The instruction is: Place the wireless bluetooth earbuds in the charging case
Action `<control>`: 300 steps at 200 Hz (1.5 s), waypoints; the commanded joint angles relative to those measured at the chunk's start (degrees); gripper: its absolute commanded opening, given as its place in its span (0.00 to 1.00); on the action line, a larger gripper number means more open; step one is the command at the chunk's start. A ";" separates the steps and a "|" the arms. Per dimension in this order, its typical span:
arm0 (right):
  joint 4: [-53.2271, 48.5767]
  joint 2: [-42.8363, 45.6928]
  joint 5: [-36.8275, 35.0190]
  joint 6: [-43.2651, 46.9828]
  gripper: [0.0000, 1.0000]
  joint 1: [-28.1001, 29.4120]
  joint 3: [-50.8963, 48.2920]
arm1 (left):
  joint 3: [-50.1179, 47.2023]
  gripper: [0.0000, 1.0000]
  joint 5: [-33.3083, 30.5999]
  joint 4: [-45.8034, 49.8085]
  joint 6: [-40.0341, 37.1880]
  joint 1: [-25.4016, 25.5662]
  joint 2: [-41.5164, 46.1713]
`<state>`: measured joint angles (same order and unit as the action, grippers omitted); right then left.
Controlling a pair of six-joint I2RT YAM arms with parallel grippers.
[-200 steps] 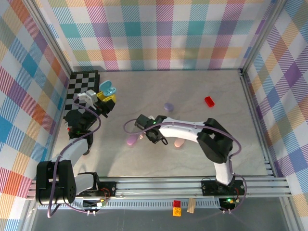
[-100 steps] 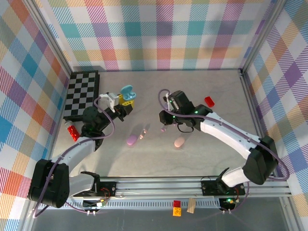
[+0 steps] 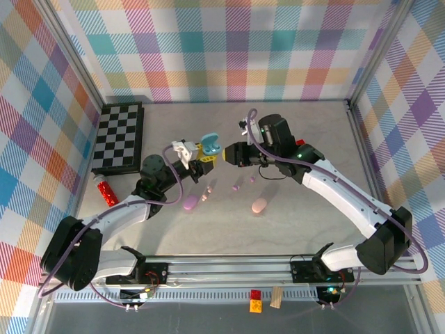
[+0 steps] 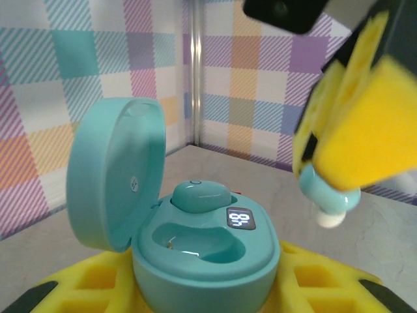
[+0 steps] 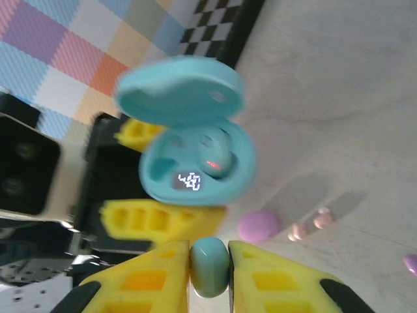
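In the middle of the top view, the left gripper [image 3: 201, 153] clamps the open teal case [image 4: 202, 251], with a seated earbud [image 4: 200, 195] in one well. The right gripper [image 5: 209, 251] pinches a loose earbud [image 5: 209, 262] near the case, not touching it.

Three walls close in the scene, all papered in a pastel plaid of teal, pink, orange, lilac and yellow: the back wall [image 3: 229, 49] across the top of the frame, the left wall [image 3: 35, 139] and the right wall [image 3: 417, 139] slanting down either side. Bare metal posts [image 3: 76, 59] mark the two far corners. The desk [image 3: 229, 233] is a pale, faintly veined stone-grey surface. Silver rails [image 3: 229, 268] run along its lower edge, with a darker grey strip [image 3: 195, 316] below. The light is even, and shadows are soft.
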<state>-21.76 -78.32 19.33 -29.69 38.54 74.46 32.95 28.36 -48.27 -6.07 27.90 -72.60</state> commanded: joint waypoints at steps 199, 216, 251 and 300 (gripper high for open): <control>6.54 -5.95 6.76 -3.51 0.20 -1.37 5.17 | 5.06 0.37 -2.17 -1.85 -1.58 4.42 -2.65; 6.61 -6.31 6.70 -3.53 0.20 -1.37 5.17 | 5.11 0.37 -1.75 -1.81 -1.75 4.44 -2.33; 6.59 -6.84 6.55 -3.74 0.21 -1.37 4.96 | 5.10 0.36 -1.84 -0.78 -1.84 4.44 -1.50; 5.94 -6.25 5.43 -3.78 0.26 -1.36 5.17 | 5.20 0.36 -1.82 -0.24 -1.93 4.44 -1.10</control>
<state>-16.08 -84.73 25.15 -33.06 37.45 78.65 36.27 25.96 -46.76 -7.18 31.81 -75.53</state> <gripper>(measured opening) 0.251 0.365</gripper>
